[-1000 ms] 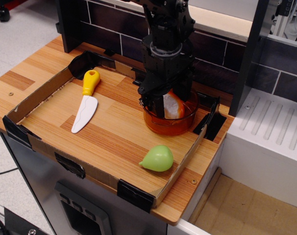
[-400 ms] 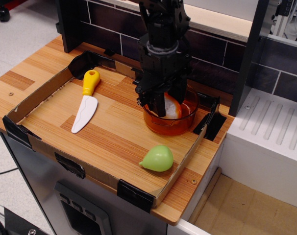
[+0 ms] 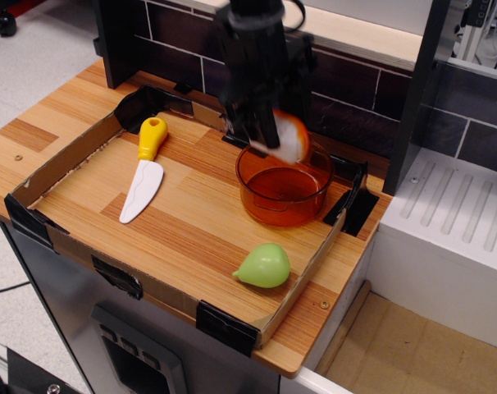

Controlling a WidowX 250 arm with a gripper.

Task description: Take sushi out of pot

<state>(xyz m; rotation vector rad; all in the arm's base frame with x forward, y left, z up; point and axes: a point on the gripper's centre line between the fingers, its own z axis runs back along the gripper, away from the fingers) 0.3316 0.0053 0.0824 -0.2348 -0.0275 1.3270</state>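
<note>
My gripper (image 3: 275,135) is shut on the sushi (image 3: 291,136), a small white block with an orange layer on its upper side. It holds the sushi in the air just above the far rim of the pot (image 3: 283,185). The pot is round, translucent orange, and stands at the back right of the wooden tray. Nothing shows inside the pot. The arm is motion-blurred, and the fingers partly cover the sushi's left side.
A pale green pear-shaped toy (image 3: 264,265) lies near the tray's front right corner. A toy knife (image 3: 144,171) with a yellow handle lies at the left. The tray has low cardboard walls (image 3: 61,161). A dark tiled wall stands behind, and a white drainer (image 3: 453,215) to the right.
The gripper was down inside the pot around the sushi. It has closed on it and risen, carrying the sushi up out of the pot. The pot has stayed in place.
</note>
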